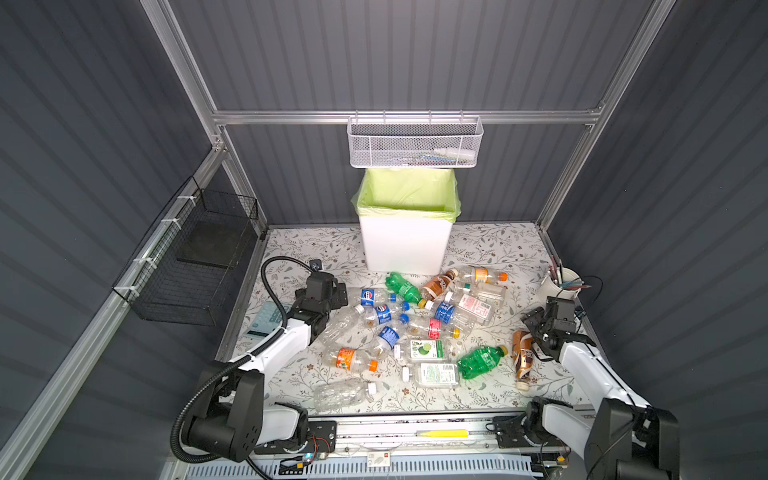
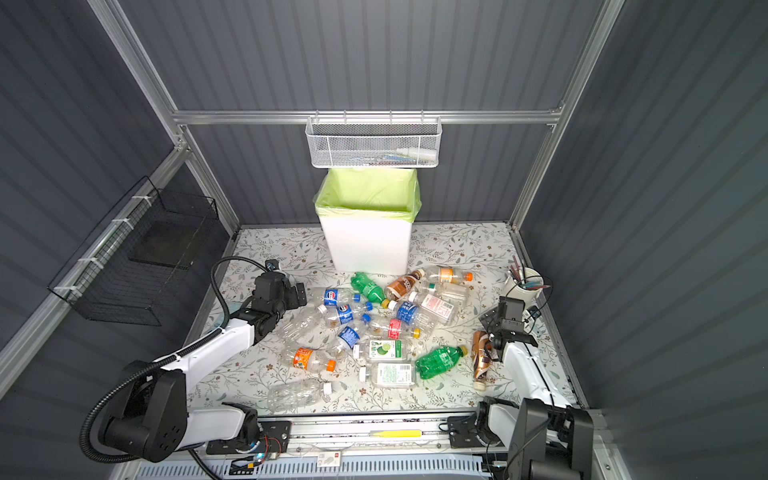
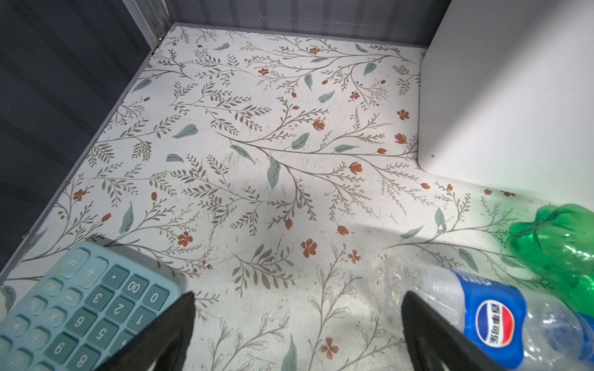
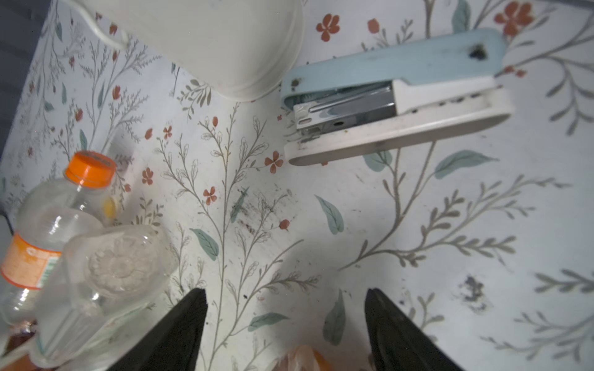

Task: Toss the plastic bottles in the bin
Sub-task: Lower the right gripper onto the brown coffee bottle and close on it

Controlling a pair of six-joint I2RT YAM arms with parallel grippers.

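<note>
left fingers (image 3: 176,331) held wide, empty; blue-labelled bottle (image 3: 495,324) laid just right of them | right fingers (image 4: 183,331) held apart, empty; amber bottle (image 1: 522,353) laid beside them | bin (image 1: 405,245) stood far-centre, other bottles (image 1: 405,289) scattered before it

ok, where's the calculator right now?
In a top view the calculator lies at the left edge of the table, partly hidden by the left arm, left of the plastic bottles.

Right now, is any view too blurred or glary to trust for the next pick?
Both top views: sharp, evenly lit. Left wrist: crisp, though the bin glares white. Right wrist: soft focus, the stapler and orange-capped bottle slightly blurred.
</note>
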